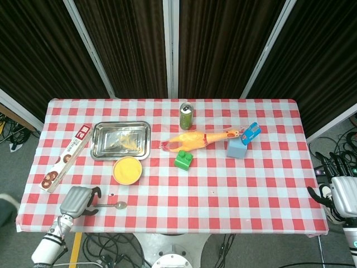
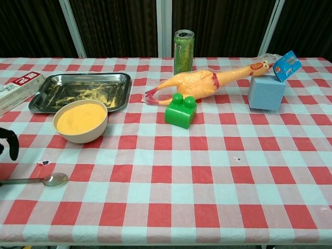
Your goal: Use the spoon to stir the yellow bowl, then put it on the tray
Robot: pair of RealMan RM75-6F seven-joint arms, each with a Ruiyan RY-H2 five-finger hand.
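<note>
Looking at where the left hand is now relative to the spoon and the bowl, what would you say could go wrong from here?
The spoon lies flat on the tablecloth near the table's front edge; the left hand at its handle end may push it away instead of lifting it. The yellow bowl looks nearly full of powder, so stirring may spill some. The tray sits just behind the bowl, so carrying the spoon there risks clipping the bowl.

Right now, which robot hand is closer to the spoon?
Left. The left hand sits just beside the spoon, at its handle end. The right hand is far away, past the table's opposite edge.
</note>
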